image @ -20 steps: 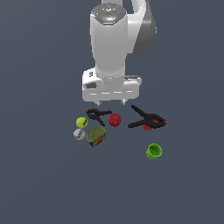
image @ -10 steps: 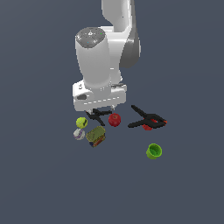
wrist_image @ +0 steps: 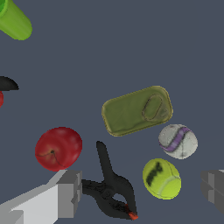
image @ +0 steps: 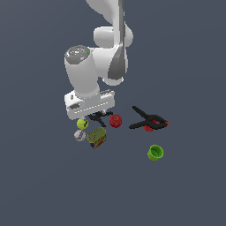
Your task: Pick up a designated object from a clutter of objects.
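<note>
**Gripper spread above the clutter, nothing held**

Overhead, the white robot arm [image: 95, 66] hangs over the clutter. Its grey-fingered gripper [wrist_image: 142, 192] is spread wide and pinches nothing. The flat olive-brown can [wrist_image: 137, 110] lies beside the red apple [wrist_image: 58, 148]. A black clamp with a red tip [wrist_image: 111, 188] rests between the fingers. The small yellow-green ball [wrist_image: 161, 178] sits just beside the whitish-grey ball [wrist_image: 177, 141], near the can.

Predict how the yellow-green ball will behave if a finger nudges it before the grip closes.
The yellow-green ball is round, so it would probably roll. The whitish ball and black clamp lie close by, so it may bump them.
</note>
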`<action>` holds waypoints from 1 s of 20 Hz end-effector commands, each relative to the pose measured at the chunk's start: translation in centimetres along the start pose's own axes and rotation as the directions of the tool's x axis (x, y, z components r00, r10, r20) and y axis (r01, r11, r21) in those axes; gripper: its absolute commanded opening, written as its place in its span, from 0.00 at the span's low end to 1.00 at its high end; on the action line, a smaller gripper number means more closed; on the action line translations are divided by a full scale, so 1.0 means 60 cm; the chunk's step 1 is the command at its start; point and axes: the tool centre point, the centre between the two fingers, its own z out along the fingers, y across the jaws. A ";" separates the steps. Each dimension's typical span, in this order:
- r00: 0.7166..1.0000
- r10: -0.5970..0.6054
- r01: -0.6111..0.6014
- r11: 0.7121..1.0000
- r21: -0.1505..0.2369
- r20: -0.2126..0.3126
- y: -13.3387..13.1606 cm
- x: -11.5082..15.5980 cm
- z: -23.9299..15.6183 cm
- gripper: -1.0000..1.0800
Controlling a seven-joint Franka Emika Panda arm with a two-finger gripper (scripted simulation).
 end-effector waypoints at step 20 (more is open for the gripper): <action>0.957 -0.291 0.291 0.956 -0.033 -0.009 0.107 -0.114 0.131 0.96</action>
